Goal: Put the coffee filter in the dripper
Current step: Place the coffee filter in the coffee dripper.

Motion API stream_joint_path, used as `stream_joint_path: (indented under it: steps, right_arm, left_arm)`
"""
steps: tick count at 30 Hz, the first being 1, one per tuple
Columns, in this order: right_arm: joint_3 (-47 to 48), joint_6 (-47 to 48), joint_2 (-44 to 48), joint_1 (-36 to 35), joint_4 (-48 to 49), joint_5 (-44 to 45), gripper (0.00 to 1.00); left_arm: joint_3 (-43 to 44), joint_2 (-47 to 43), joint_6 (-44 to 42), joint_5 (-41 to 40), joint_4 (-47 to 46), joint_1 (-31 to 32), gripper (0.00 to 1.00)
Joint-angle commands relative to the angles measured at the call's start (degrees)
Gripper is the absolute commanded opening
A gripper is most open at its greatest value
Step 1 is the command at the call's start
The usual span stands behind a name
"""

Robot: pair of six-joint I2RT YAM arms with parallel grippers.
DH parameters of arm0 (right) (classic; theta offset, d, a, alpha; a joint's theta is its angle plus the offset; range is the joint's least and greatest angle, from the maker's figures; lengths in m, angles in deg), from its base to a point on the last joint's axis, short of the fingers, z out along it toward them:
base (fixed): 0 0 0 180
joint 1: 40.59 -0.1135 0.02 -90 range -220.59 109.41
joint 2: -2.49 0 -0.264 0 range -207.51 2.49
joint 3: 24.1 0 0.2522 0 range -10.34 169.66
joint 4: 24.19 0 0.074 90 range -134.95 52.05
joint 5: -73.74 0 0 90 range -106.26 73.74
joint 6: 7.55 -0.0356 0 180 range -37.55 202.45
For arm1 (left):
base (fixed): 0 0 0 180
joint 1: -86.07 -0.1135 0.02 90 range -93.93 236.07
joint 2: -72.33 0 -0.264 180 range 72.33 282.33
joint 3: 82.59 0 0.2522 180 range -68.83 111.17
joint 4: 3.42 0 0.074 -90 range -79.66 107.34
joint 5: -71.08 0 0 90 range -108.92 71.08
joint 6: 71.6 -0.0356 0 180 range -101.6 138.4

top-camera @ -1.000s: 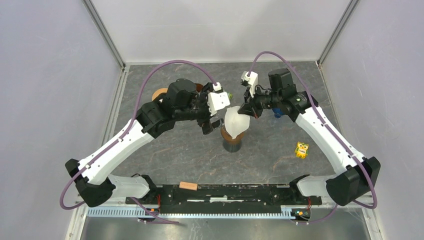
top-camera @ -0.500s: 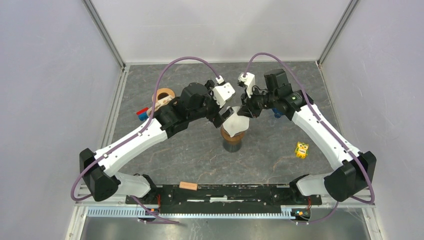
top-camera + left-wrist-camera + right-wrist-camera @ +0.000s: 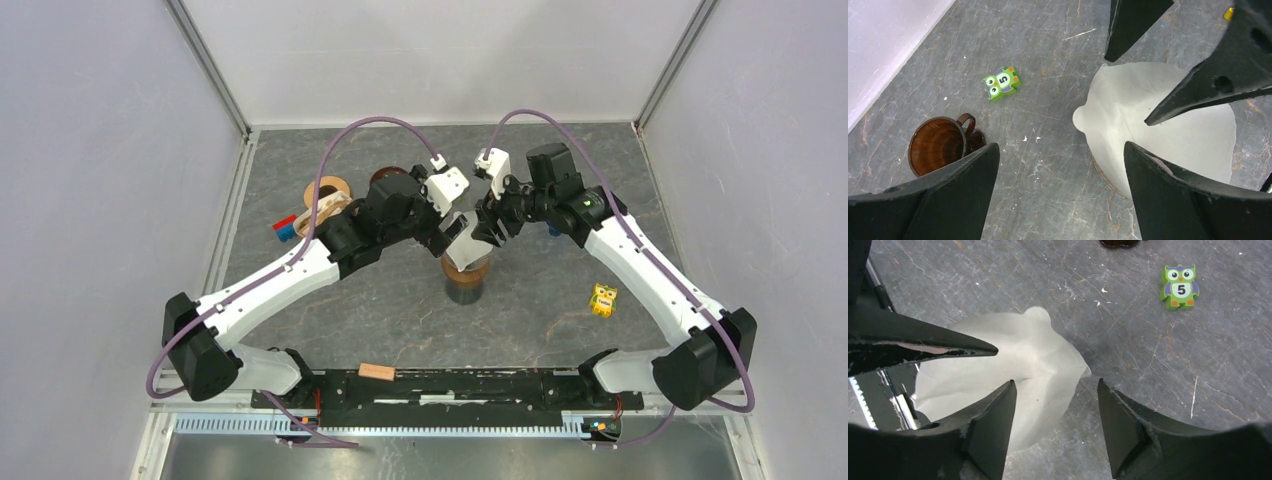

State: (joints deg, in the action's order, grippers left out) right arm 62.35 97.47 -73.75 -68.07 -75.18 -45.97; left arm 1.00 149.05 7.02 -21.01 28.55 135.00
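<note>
Top external, reading out from the arm bases: a yellow owl block [image 3: 602, 299] lies on the desk [image 3: 380, 300] at 3 o'clock from the dripper [image 3: 465, 288]. The coffee filter [image 3: 466, 246] sits crumpled on top of the dripper; I can't tell if it is seated. The left gripper [image 3: 1060, 147] is spread wide, grasping nothing. The right gripper [image 3: 1055, 385] is released, jaws apart over the filter's edge. Beyond are a green owl block [image 3: 1002, 83] and a brown cup [image 3: 937, 152]. A tape roll [image 3: 325, 192] is at 10 o'clock.

We've got the filter [image 3: 468, 246] sitting on top of the dripper [image 3: 465, 284] mid-surface [image 3: 400, 310], left pincer [image 3: 447, 222] on its left, right pincer [image 3: 484, 232] on its right. Tape roll [image 3: 328, 192] back left, owl block [image 3: 602, 299] off right.
</note>
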Motion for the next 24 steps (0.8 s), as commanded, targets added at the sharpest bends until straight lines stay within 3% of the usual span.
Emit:
stream_joint_path:
  steps: [1,24]
  right_arm:
    - [-1.81,0.11,2.43,-0.20,2.75,2.88,0.70]
    - [-6.48,-1.23,3.20,-0.31,5.59,3.86,0.77]
  left_arm:
    - [-1.03,0.27,2.56,-0.80,-3.70,-0.06,1.00]
    - [-5.55,0.88,2.20,0.00,-6.67,-0.09,1.00]
